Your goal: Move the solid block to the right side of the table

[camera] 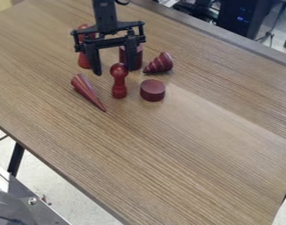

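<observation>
The gripper (pixel 114 69) hangs over the upper left part of the table (pixel 198 145), open, its two fingers pointing down and spread apart. A dark red cylindrical block (pixel 123 53) stands partly hidden behind the right finger; I cannot tell whether they touch. In front of it and to the right, a short, flat dark red cylinder (pixel 152 90) rests on the wood. Which of these two the task calls the solid block, I cannot tell.
An upright red peg-like piece (pixel 119 81) stands just in front of the gripper. A smooth cone (pixel 87 91) lies to its left, a ridged cone (pixel 159 63) to the right. Another red piece (pixel 84 60) stands behind the left finger.
</observation>
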Tool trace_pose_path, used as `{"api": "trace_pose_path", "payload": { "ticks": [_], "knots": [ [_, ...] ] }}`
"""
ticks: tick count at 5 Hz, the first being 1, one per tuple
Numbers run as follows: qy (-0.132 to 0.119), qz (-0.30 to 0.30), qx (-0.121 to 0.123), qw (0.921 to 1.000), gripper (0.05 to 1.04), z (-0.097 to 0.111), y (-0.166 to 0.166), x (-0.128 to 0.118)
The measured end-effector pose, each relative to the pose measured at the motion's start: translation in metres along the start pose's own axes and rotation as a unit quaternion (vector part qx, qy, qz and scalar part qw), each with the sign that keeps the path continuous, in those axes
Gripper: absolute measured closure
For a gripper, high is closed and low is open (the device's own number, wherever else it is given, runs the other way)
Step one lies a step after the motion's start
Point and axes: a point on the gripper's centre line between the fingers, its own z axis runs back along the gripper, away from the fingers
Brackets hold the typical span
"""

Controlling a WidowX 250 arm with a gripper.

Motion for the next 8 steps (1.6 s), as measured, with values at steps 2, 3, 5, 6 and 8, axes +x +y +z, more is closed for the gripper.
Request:
{"api": "trace_pose_path", "payload": {
  "ticks": [2,3,5,6,8],
  "knots": [
    [-0.013,-0.009,0.009,0.9998,0.6,-0.002,-0.008,0.001],
    [-0.017,-0.012,0.007,0.9998,0.599,-0.002,-0.011,0.001],
    [-0.141,-0.105,0.004,0.9844,0.599,0.041,-0.046,-0.017],
    [-0.154,-0.164,-0.007,0.9743,0.599,0.043,-0.066,-0.025],
    [-0.087,-0.388,-0.092,0.9131,0.599,-0.008,-0.135,-0.059]
  ]
}}
